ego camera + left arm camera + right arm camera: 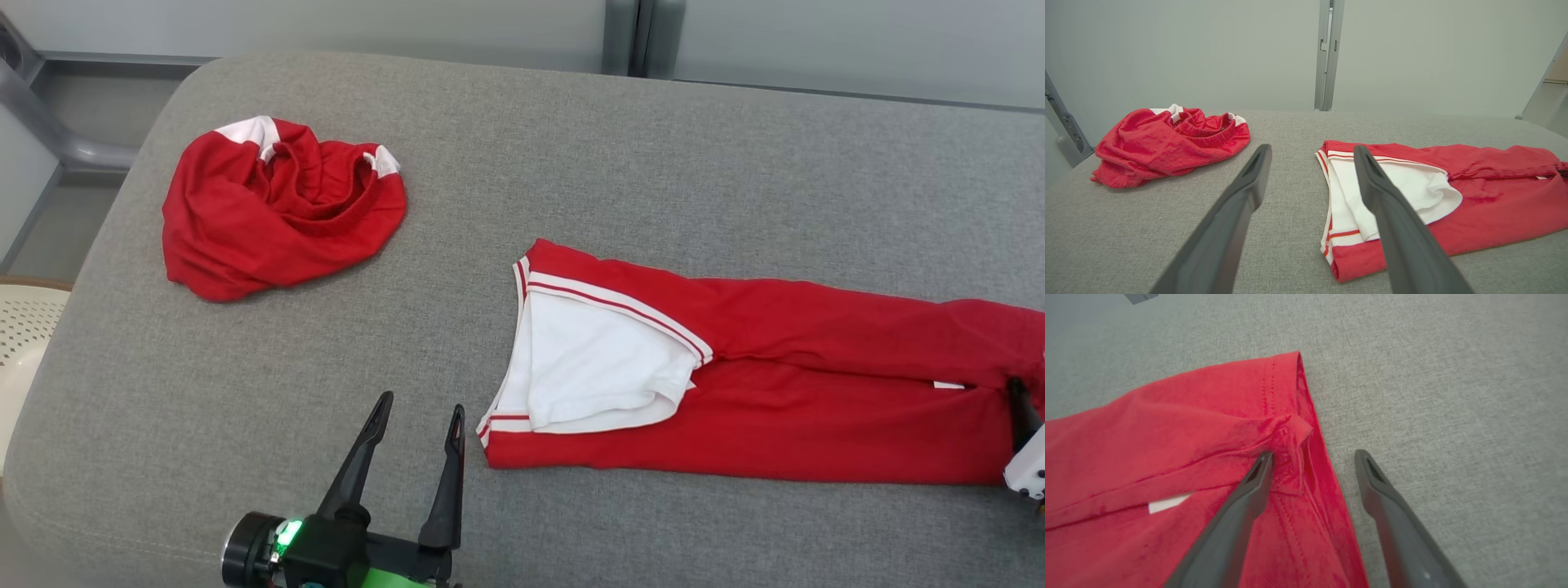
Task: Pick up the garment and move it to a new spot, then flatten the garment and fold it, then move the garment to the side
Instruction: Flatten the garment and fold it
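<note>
While left hand (420,403) hangs released | right hand (1313,453) released, straddling garment (1167,437) hem | crumpled clothing (269,220) far-left

Garment (784,408) partly beyond right edge

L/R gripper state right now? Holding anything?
left gripper: open, holding nothing.
right gripper: open, holding nothing; one finger over the trousers hem, the other beside it.
</note>
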Controlling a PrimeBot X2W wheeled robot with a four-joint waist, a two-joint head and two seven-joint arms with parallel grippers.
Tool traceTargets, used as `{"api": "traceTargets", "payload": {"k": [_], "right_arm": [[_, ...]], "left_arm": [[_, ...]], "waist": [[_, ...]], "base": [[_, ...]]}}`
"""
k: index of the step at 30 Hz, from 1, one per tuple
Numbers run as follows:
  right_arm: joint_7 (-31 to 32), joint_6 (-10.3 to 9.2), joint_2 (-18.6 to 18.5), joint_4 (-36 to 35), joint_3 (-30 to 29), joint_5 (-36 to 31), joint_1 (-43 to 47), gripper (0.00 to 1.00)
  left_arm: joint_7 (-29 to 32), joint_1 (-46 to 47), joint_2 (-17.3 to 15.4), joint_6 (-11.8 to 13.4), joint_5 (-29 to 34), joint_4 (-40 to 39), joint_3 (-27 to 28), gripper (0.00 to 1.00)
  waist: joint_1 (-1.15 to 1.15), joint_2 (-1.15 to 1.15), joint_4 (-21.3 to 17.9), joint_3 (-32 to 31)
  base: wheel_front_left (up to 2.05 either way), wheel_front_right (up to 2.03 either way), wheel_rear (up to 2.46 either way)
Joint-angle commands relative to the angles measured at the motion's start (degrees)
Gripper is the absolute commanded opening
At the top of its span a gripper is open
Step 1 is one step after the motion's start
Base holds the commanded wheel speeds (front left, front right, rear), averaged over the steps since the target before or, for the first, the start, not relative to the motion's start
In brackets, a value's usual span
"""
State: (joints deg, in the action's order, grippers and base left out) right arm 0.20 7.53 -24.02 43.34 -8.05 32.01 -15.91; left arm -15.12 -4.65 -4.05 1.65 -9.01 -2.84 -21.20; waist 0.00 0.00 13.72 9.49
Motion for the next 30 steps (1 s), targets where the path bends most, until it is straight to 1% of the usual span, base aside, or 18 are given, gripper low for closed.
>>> {"api": "traceTargets", "payload": {"k": [1, 5, 7, 8, 15, 20, 22, 27, 30], "right_arm": [[1.1, -0.09, 0.0, 0.7, 0.1, 0.4, -0.6, 1.0], [4.9, -0.1, 0.3, 2.1, 0.9, 1.3, -0.8, 1.0], [5.7, -0.1, 0.2, 1.7, 1.4, 1.7, -0.9, 0.48], [5.6, -0.1, 0.0, 1.2, 1.7, 1.9, -0.9, 0.0], [2.3, -0.16, -3.5, -0.7, 1.4, 0.8, -1.1, 0.0], [1.9, -0.14, -6.6, -1.4, 0.5, -1.3, -2.8, 0.0], [2.6, -0.14, -8.0, -2.4, 0.4, -2.7, -3.6, 0.0], [5.5, -0.11, -12.8, -6.8, -0.1, -6.1, -5.8, 0.0], [8.1, -0.11, -13.8, -10.7, -0.5, -7.3, -6.5, 0.0]], "left_arm": [[0.0, 0.2, 0.3, -0.4, 0.8, 0.1, 0.3, 1.0], [0.0, 0.7, 0.6, -1.1, 1.1, 0.3, 0.8, 1.0], [0.0, 0.9, 0.8, -1.1, 1.3, 0.3, 1.0, 1.0], [0.0, 0.9, 0.8, -1.2, 1.3, 0.2, 1.1, 1.0], [0.0, 1.3, 1.1, -1.7, 1.9, -0.2, 1.7, 1.0], [0.0, 1.5, 1.1, -2.2, 2.6, -0.4, 2.1, 1.0], [0.0, 1.6, 1.1, -2.5, 3.0, -0.4, 2.4, 1.0], [0.0, 2.6, 1.1, -3.3, 4.3, -0.7, 3.4, 1.0], [0.0, 3.0, 1.1, -3.6, 4.3, -0.6, 3.6, 1.0]], "waist": [[0.0, 0.0, 0.0, 0.5], [0.0, 0.0, -0.1, 1.0], [0.0, 0.0, -0.2, 1.3], [0.0, 0.0, -0.4, 1.4], [0.0, 0.0, -2.1, 2.2], [0.0, 0.0, -4.7, 3.1], [0.0, 0.0, -6.0, 3.6], [0.0, 0.0, -8.9, 4.9], [0.0, 0.0, -10.0, 5.0]], "base": [[0.0, 0.0, 0.0], [0.0, 0.0, 0.0], [0.0, 0.0, 0.0], [0.0, 0.0, 0.0], [0.0, 0.0, 0.0], [0.0, 0.0, 0.0], [0.0, 0.0, 0.0], [0.0, 0.0, 0.0], [0.0, 0.0, 0.0]]}}
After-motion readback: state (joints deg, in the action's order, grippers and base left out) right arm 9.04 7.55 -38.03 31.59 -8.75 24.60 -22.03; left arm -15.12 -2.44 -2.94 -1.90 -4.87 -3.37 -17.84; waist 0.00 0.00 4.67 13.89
